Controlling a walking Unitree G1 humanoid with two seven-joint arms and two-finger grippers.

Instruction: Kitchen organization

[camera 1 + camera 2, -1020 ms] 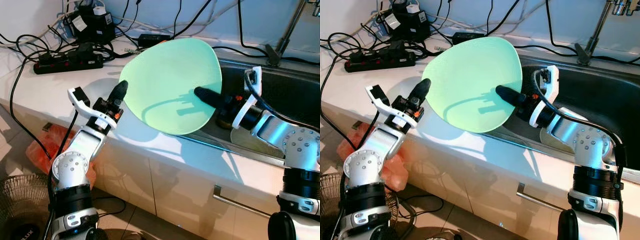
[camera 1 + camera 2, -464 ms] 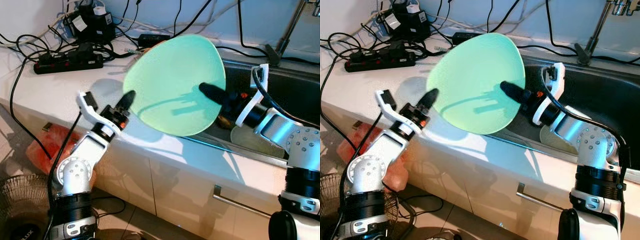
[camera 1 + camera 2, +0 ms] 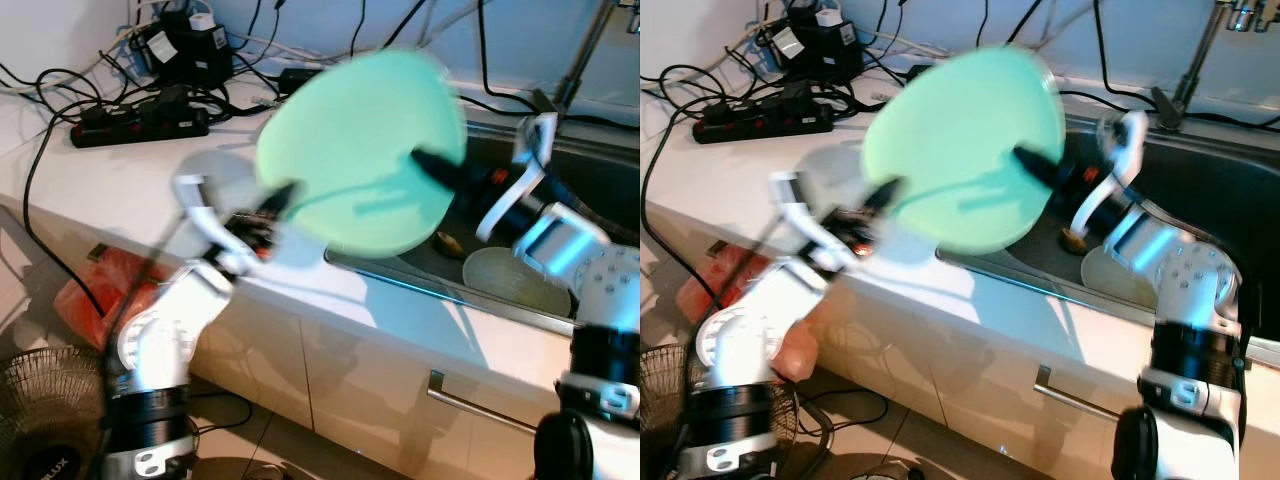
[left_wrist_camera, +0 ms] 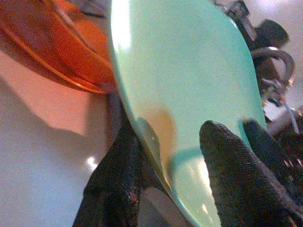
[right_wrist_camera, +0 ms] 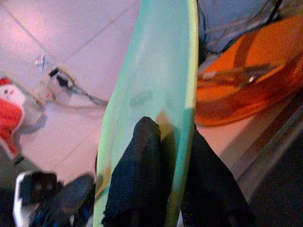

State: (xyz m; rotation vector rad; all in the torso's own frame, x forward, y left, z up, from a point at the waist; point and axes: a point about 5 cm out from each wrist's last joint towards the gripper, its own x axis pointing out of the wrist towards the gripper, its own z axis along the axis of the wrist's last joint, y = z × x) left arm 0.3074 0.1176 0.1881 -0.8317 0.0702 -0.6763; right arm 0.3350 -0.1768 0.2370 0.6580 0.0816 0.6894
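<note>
Plate: I am holding a large mint-green plate tilted up in the air with my right gripper, above the front edge of the counter and the left rim of the sink. The head views are blurring.

Left gripper: my left gripper is open around the plate's rim, one black finger on each side, as the left wrist view is showing.

Right gripper: my right gripper is clamping the opposite rim, its fingers straddling the thin edge.

How it will handle: I am judging the plate stiff and fairly light, with a smooth glossy face that could be slipping under the pads. It looks breakable if dropped on the counter or into the sink. The rim is the only sensible place to be gripping; with both grippers closed on it, any mismatch between them could be twisting it loose.

Sink: a dark sink is sitting to my right, with a pale round dish and a small brownish scrap lying in it. A faucet stem is rising behind.

Counter: a white countertop is carrying a black power strip, adapters and tangled cables near the wall.

Room: white cabinet fronts with a bar handle are below; an orange bag and a fan grille are on the floor at my left.
</note>
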